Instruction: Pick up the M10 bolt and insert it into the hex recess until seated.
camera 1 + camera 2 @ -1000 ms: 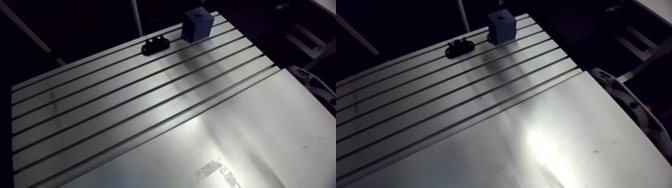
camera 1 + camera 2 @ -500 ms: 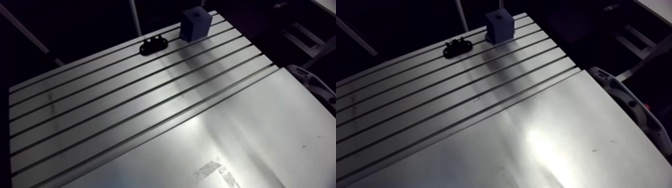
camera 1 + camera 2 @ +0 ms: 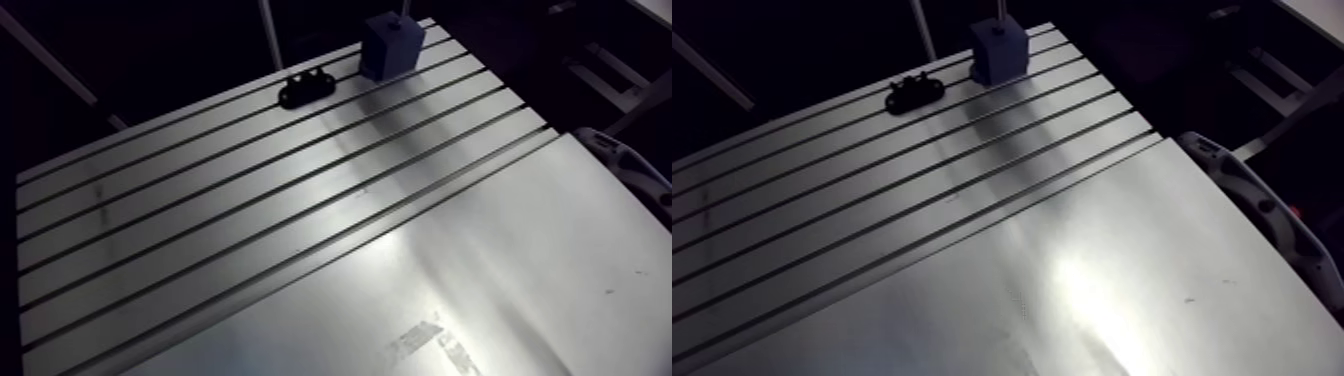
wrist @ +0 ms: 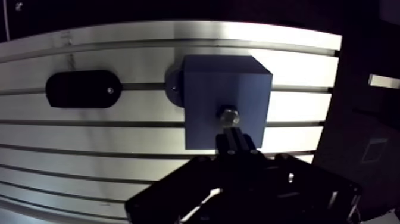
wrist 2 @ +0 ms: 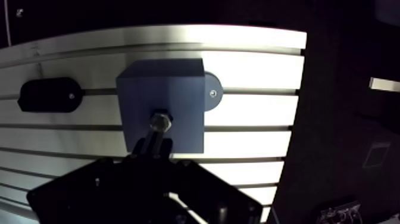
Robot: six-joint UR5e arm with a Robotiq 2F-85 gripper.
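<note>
Bolt location: at the middle of the blue block's top face, in or at the mouth of the recess, which is itself hidden under it. How deep it sits you cannot judge from the wrist view. Block stands near the far edge of the slotted table, with a black oval plate lying flat beside it, apart. Gripper lines up directly over the bolt, its dark tip reaching right up to it. Grip state: you cannot tell. The tip is in shadow, no gap can be read, and whether the bolt is pinched or free is not shown. Step in hand, by my reading: insertion, with the pick-up done, since the bolt is at the block and not on the table. Next move calls for a straight push along the bolt's axis, hex flats matched to the recess, with no sideways load that could tip it or shove the block. Confirm that it has bottomed before you let go and lift clear.
</note>
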